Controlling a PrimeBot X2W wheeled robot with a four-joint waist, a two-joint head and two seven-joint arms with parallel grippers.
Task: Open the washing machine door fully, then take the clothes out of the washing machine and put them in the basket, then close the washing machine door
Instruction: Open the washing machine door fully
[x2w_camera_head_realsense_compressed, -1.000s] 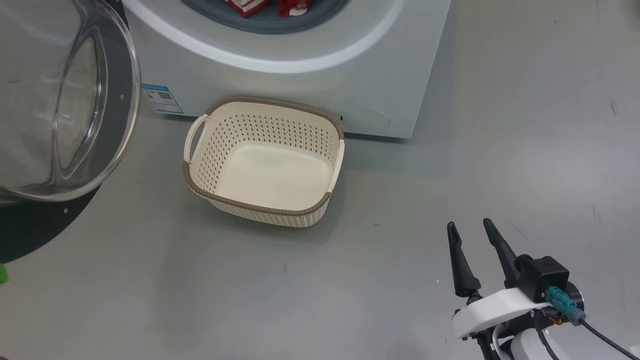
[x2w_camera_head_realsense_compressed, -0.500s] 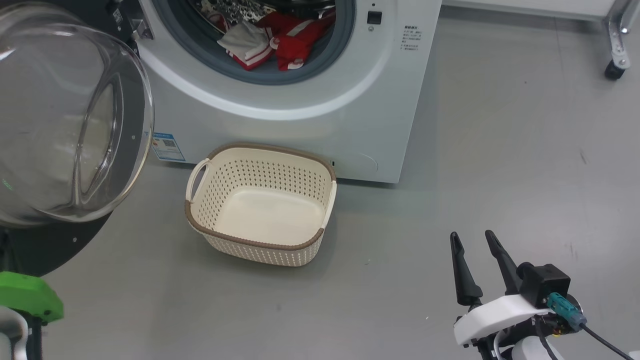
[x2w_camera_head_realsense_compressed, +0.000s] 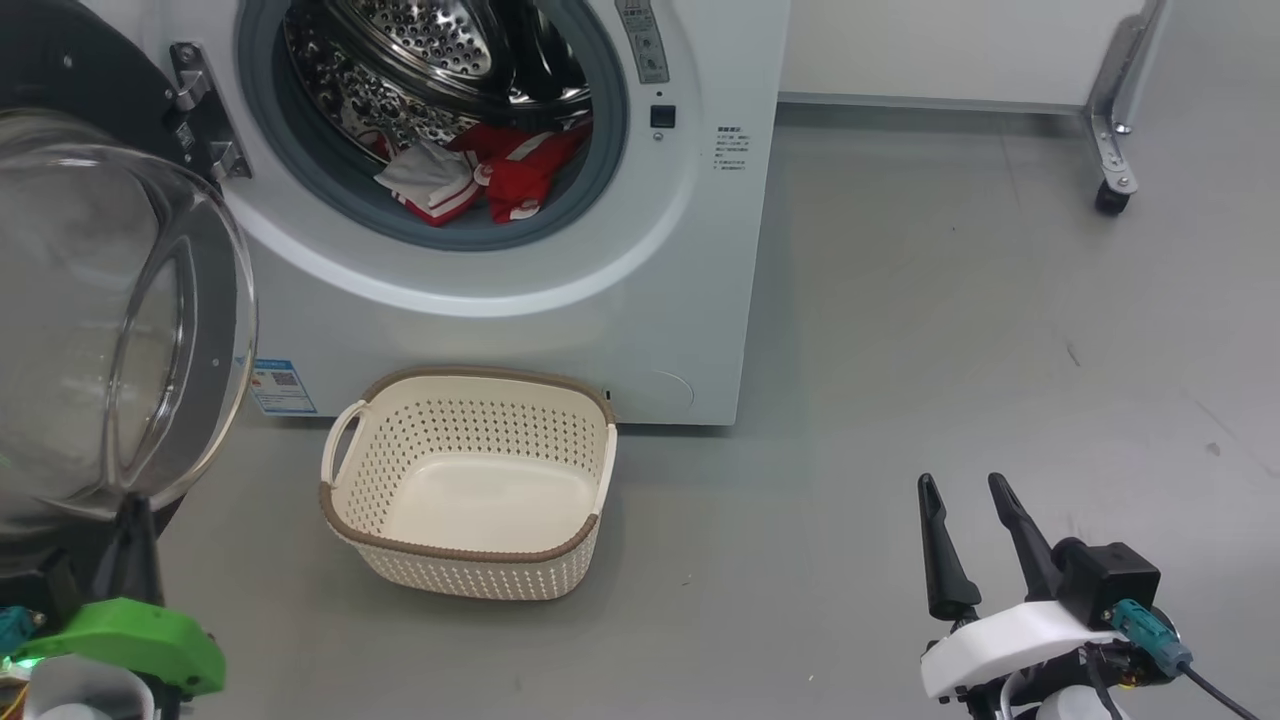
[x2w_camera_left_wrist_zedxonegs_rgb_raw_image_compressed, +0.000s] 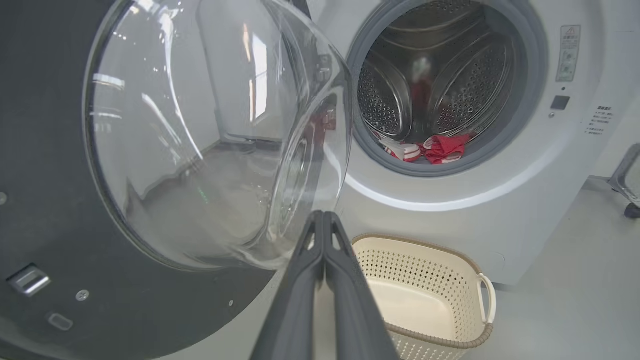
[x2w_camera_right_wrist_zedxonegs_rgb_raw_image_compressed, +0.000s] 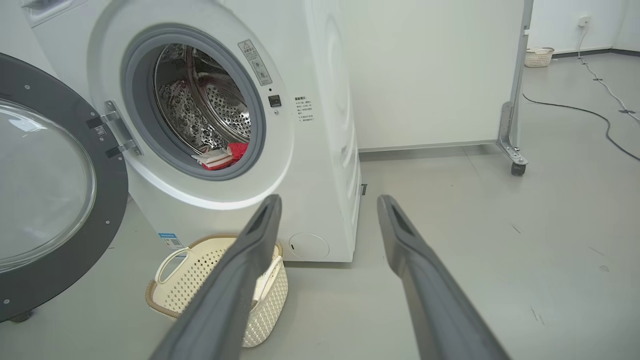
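The washing machine (x2w_camera_head_realsense_compressed: 500, 340) stands with its door (x2w_camera_head_realsense_compressed: 110, 330) swung wide to the left, glass bowl facing out. Red and white clothes (x2w_camera_head_realsense_compressed: 480, 175) lie at the front of the steel drum, seen too in the left wrist view (x2w_camera_left_wrist_zedxonegs_rgb_raw_image_compressed: 440, 147) and right wrist view (x2w_camera_right_wrist_zedxonegs_rgb_raw_image_compressed: 225, 152). The cream basket (x2w_camera_head_realsense_compressed: 470, 575) sits on the floor below the opening, nothing in it. My left gripper (x2w_camera_head_realsense_compressed: 135, 510) is shut at the lower left, fingers pressed together (x2w_camera_left_wrist_zedxonegs_rgb_raw_image_compressed: 324, 216) just below the door's glass (x2w_camera_left_wrist_zedxonegs_rgb_raw_image_compressed: 200, 150). My right gripper (x2w_camera_head_realsense_compressed: 960, 490) hangs open over bare floor, right of the basket (x2w_camera_right_wrist_zedxonegs_rgb_raw_image_compressed: 190, 285).
A metal frame leg on a castor (x2w_camera_head_realsense_compressed: 1110, 150) stands to the right of the machine, in front of a white wall panel. A black cable (x2w_camera_right_wrist_zedxonegs_rgb_raw_image_compressed: 600, 120) runs over the floor far right. Grey floor spreads between the basket and my right gripper.
The head camera has tilted up, bringing the drum, the clothes and the door hinges into view. My left gripper has come into the lower left. The right gripper stays open.
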